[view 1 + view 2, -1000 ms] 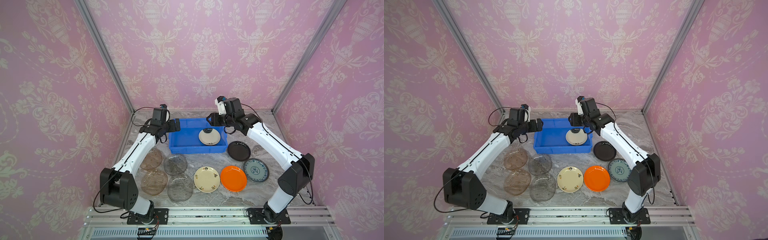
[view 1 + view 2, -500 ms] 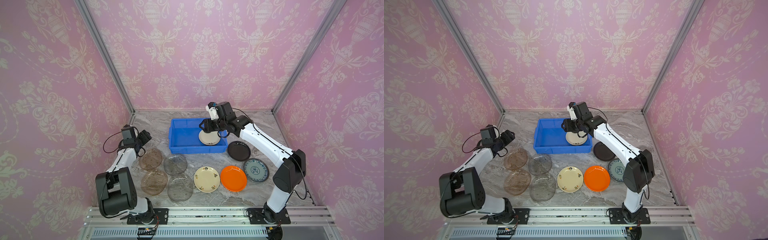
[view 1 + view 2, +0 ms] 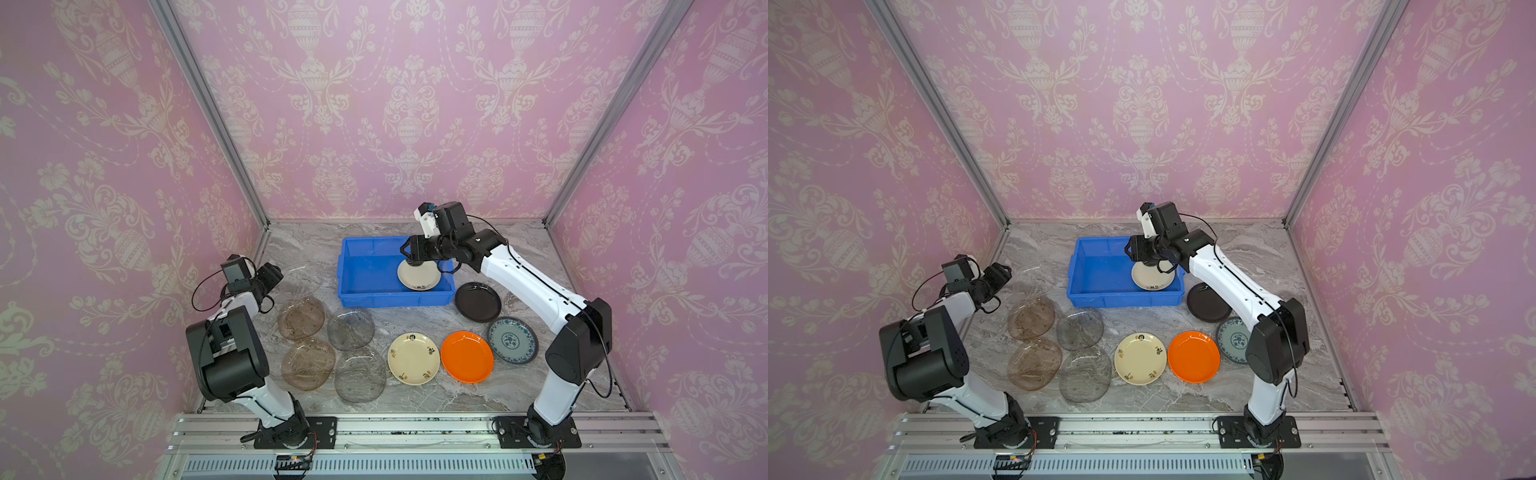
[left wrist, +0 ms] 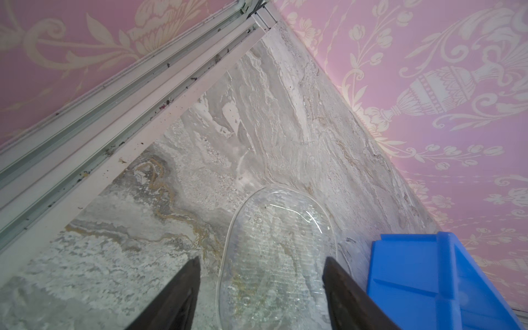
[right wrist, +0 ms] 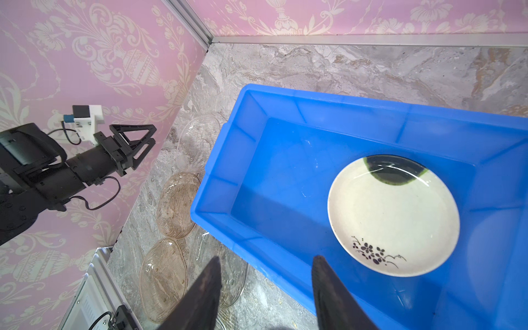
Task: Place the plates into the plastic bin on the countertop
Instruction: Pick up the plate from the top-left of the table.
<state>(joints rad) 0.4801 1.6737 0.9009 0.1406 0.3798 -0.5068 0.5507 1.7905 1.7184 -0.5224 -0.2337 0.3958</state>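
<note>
The blue plastic bin stands at the back middle of the marble countertop. One cream plate with a dark flower motif lies inside it at its right end. My right gripper hangs open over the bin beside that plate, with nothing between its fingers. Left of the bin, my left gripper is open just above a clear glass plate that lies flat on the countertop. Its fingers straddle the plate's near edge.
In front of the bin lie two amber glass plates, two grey glass plates, a cream plate, an orange plate, a blue-and-white plate and a black plate. Aluminium rails and pink walls close in the countertop.
My left arm has drawn back from the bin's left end to the clear plate by the left wall, its jaws narrowing. My right gripper has shifted left and lower over the bin.
</note>
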